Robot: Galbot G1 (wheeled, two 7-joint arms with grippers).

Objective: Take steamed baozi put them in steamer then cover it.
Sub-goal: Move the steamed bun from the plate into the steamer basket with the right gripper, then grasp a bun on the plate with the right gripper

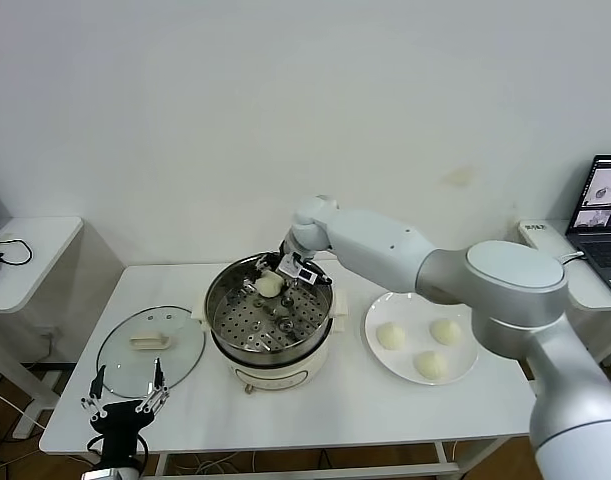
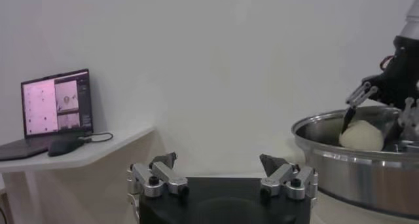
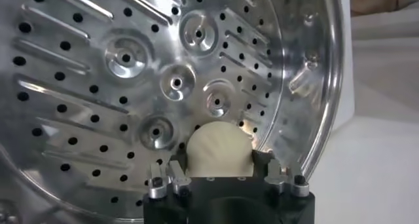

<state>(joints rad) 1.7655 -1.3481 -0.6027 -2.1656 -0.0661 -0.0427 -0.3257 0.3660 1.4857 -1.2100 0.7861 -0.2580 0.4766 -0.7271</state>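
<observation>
The right pincer [image 1: 275, 281] is letting go of one steamed baozi [image 1: 269, 286] between its fingers, low inside the steamer [image 1: 270, 318], toward the pot's far side, just above or on the perforated tray [image 3: 131, 68]; whether the bun already rests on the steel cannot be told. The steamer stands near the middle of the tabletop [image 1: 315, 410]. Three more buns [image 1: 391, 336] lie on a white plate [image 1: 377, 350] just beside the pot, toward the right edge. The cover [image 1: 150, 350] lies flat near the left edge, handle up, close to the pot's side handle.

The left pincer [image 1: 125, 392] hangs spread at the front left corner, near the cover's front rim, idle.

Risks, as I judge them: the bun sits near the pot wall, so letting go while it is tilted could leave it leaning on the rim side. Soft dough may cling to a finger and lift back out. The wrist could also catch the steel rim on the way up and nudge the pot.

The tabletop is plain white against a white wall. Side desks stand at either side, the right one bearing a laptop [image 1: 602, 220].
</observation>
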